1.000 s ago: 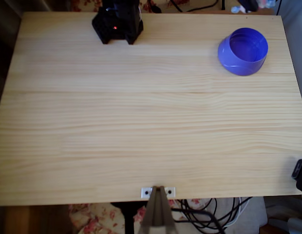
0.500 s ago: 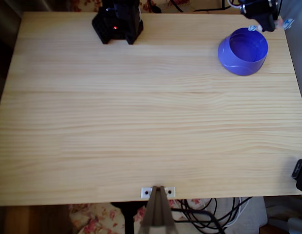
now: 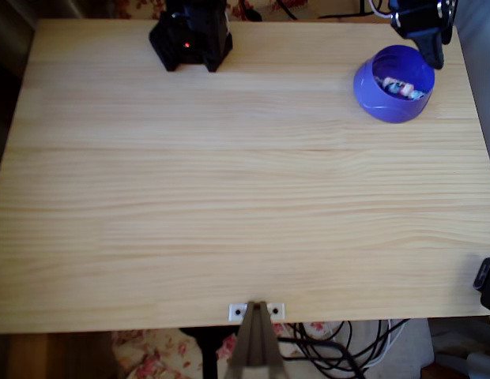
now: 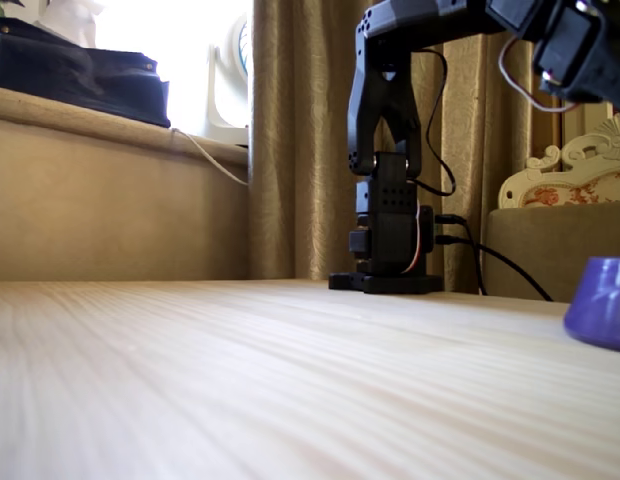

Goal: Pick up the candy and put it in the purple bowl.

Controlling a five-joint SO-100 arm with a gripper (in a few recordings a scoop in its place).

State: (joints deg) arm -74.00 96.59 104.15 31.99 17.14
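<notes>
Pine table [image 3: 229, 197] fills our overhead view, with the arm's black base [image 3: 190, 35] at its far edge, left of centre. Further right we see the purple bowl [image 3: 371, 93] with the candy [image 3: 401, 87] lying inside. Just above its rim hovers the gripper [image 3: 431, 47]; it is partly open.

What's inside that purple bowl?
In the overhead view the candy lies inside the purple bowl, below the gripper. From the fixed view the bowl's wall hides its inside.
</notes>
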